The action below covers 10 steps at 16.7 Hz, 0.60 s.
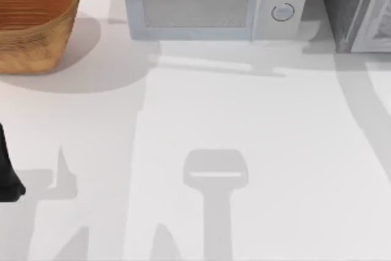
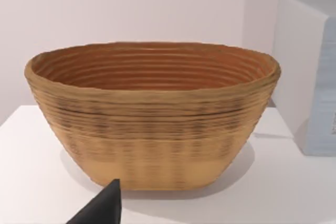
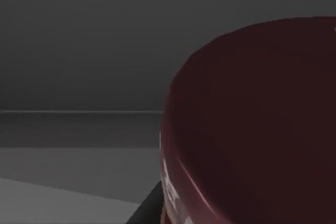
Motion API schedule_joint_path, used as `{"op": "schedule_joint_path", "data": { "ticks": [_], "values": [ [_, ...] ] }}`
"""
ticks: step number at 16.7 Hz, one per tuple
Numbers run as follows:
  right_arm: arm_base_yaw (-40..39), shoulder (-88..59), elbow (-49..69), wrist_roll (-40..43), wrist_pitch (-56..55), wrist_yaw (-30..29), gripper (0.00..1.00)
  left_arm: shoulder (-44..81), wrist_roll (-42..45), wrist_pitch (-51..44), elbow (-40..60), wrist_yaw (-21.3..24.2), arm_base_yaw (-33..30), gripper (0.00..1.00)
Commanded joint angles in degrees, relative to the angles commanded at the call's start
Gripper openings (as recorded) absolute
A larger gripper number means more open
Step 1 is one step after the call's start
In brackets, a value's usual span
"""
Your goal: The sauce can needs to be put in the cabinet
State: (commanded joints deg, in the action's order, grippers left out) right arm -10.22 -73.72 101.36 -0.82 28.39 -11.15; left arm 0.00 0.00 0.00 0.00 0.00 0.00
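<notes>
So right now the sauce can (image 3: 252, 124) sits huge in my right wrist view, its maroon top right up against the camera with dim grey walls and a grey floor behind it, which I read as the inside of the cabinet (image 1: 357, 7). That would make sense: the can has to go deep enough to sit on the shelf before I let go. Whether my right pincer is clamped on it or already loose, I can't tell. From above, the cabinet is just a dark speckled box at the table's far right corner, next to the microwave (image 1: 214, 1), so that view gives the layout while the wrist one gives the interior. My left arm is parked at the table's left edge, facing the basket (image 2: 152, 114); one dark fingertip (image 2: 102, 205) shows, but I can't tell that pincer's state either.
</notes>
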Motion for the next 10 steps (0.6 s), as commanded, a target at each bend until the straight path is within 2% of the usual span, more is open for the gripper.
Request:
{"op": "schedule_joint_path", "data": {
  "ticks": [3, 10],
  "values": [
    [-0.6, -3.4, 5.0, -0.1, 1.2, -0.5, 0.0, 0.0, 0.0, 0.0, 0.0, 0.0, 0.0, 1.0],
    [-0.4, -4.5, 6.2, -0.3, 0.9, 0.0, 0.0, 0.0, 0.0, 0.0, 0.0, 0.0, 0.0, 1.0]
  ]
}}
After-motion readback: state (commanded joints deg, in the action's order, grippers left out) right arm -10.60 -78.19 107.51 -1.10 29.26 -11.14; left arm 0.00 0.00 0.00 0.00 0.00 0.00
